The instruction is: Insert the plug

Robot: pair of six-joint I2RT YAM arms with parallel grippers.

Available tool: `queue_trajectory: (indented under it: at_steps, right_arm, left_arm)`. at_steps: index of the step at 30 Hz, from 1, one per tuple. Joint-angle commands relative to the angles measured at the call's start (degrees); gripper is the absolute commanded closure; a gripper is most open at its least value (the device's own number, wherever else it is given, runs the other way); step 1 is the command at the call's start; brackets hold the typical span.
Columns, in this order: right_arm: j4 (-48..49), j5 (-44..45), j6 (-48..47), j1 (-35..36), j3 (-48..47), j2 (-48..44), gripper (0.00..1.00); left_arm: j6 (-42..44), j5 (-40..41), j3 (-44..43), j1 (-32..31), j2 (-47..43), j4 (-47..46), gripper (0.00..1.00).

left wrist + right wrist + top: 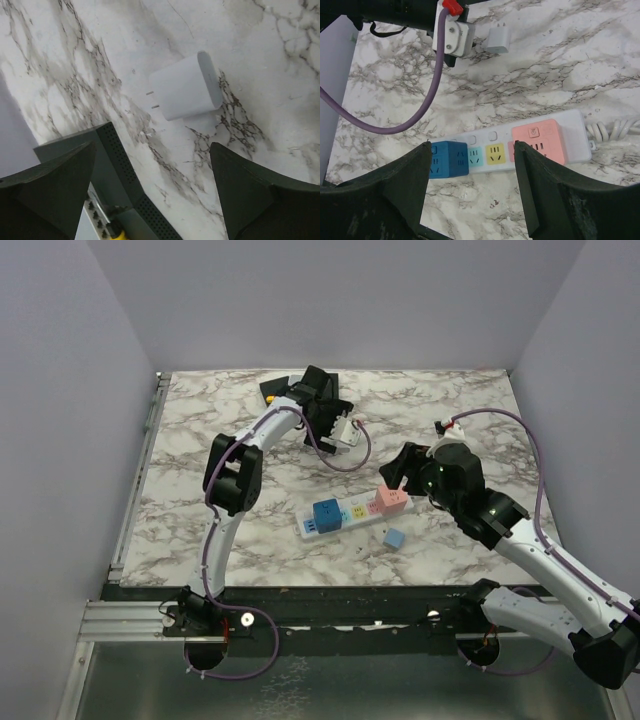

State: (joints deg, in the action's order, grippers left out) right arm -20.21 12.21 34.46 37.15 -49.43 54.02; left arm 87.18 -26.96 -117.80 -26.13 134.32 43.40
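A white plug lies on its side on the marble table, its two prongs pointing left in the left wrist view. It also shows in the right wrist view. My left gripper is open and empty just short of the plug, at the table's far middle. A white power strip lies mid-table, carrying a blue cube adapter and a pink block. My right gripper is open and empty, hovering by the strip's pink block, near the strip's right end in the top view.
A dark perforated box with a yellow part sits close beside my left finger. A small loose blue cube lies in front of the strip. The left arm's purple cable hangs over the table. The strip's coiled cord runs off right.
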Motion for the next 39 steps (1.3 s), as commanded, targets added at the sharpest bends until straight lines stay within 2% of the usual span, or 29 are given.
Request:
queue_trajectory:
  at_steps: [1,6,13,19,23,30,33,35,39]
  right_arm:
    - [-0.36,0.02,-0.27,-0.19,-0.25,0.13,0.28]
    - [-0.48,0.32,-0.44,-0.23,0.09,-0.47,0.28]
    - [-0.87,0.69,-0.71,-0.37,-0.13,-1.34,0.28]
    - [-0.93,0.27,-0.71,-0.47,0.04,-2.05,0.28]
    - [-1.23,0.18,-0.60,-0.55,0.36,-2.32,0.28]
    - [-1.97,-0.25,-0.58,-0.92,0.45,-3.38,0.29]
    - [-2.40,-0.09,-0.61,-0.95,0.18,-3.87,0.29]
    - [-2.75,-0.20,-0.82,-0.96,-0.08,-4.04,0.30]
    - [-3.50,-0.74,-1.44,-1.07,-1.12,-3.39,0.30]
  left_arm:
    - [10.71,2.27,-5.27,-1.30,4.78,1.47,0.05]
    - [9.37,2.40,-8.70,-2.76,7.94,0.98,0.11]
    - [12.30,0.87,-1.15,-4.58,5.05,1.03,0.08]
    - [9.22,-1.55,-2.17,-5.67,5.11,2.15,0.09]
    - [10.85,-2.21,-4.87,-6.80,6.19,7.42,0.08]
    - [14.87,0.56,-20.81,-7.18,15.30,23.81,0.13]
    - [17.05,2.12,-20.34,-6.80,15.79,25.87,0.19]
    - [17.77,2.32,-19.86,-6.43,15.92,26.87,0.20]
    - [19.21,2.80,-19.33,-5.34,15.62,27.80,0.11]
